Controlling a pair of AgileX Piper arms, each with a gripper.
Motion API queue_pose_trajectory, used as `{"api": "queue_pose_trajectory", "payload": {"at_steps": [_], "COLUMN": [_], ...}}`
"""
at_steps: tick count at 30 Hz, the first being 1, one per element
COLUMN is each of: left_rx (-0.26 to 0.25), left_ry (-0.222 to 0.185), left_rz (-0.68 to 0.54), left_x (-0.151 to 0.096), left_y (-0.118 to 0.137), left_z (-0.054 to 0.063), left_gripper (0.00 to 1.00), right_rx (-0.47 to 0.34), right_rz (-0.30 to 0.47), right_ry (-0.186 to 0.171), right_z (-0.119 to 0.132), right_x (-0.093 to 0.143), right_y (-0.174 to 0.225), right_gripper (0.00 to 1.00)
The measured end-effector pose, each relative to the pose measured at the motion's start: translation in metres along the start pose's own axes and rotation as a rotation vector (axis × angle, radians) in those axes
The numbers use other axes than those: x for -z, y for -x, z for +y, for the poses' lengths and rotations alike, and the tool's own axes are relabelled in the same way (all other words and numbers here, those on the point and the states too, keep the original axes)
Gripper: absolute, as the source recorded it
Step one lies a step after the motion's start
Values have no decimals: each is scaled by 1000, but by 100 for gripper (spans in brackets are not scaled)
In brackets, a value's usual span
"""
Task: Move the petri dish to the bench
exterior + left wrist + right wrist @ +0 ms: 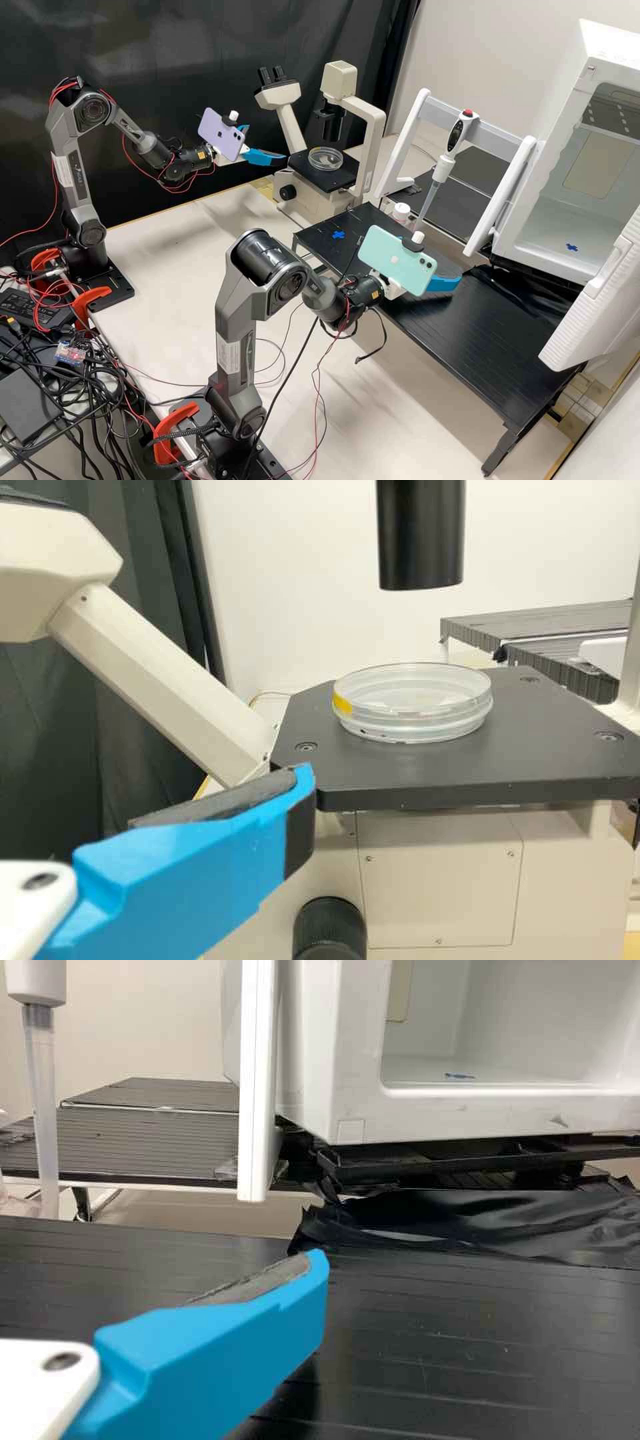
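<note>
Saw the clear petri dish (412, 702) lying flat on the black stage (450, 770) of the microscope (300, 200), toward the stage's back edge in the high view, with a yellow mark on the side of the dish. Found the left claw (267, 145) near the stage's left corner in that same view, its blue fingers spread apart, with nothing between them; could not tell exactly how wide. Noted a lilac phone (222, 135) mounted on that arm. Found the right claw (443, 283) over the black slatted table (487, 333), well apart from the dish, likewise open and holding nothing; could not measure the full gap, with part of it hidden behind a mint phone (398, 260). Made out a blue cross (339, 235) near the table's left corner in the high view, and along the back edge a white-capped bottle (401, 212) with a pipette (443, 168) just beside it. Noticed farther right a white chamber (600, 53) with its front open, and creased black sheeting (480, 1222) near the table's back edge below it.
</note>
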Motion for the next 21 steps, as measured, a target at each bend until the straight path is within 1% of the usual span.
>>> {"api": "queue_pose_trajectory", "payload": {"at_steps": [6,9,11,14,16,17,19,21], "left_rx": [0,0,0,0,0,0,0,0], "left_ry": [0,0,0,0,0,0,0,0], "left_rz": [0,0,0,0,0,0,0,0], "left_x": [0,0,0,0,0,0,0,0], "left_y": [0,0,0,0,0,0,0,0], "left_z": [0,0,0,0,0,0,0,0], "left_gripper": [100,100,100,100,100,100,100,100], "right_rx": [0,4,10,24,42,51,69,93], "right_rz": [0,-5,5,52,88,112,161,234], "right_ry": [0,-17,-27,-20,-5,10,21,42], "right_z": [0,-4,-8,-15,-23,-28,-37,-50], "right_x": [0,2,8,24,37,45,62,84], "right_y": [0,5,13,28,37,44,54,67], "right_gripper": [100,100,100,100,100,100,100,100]}}
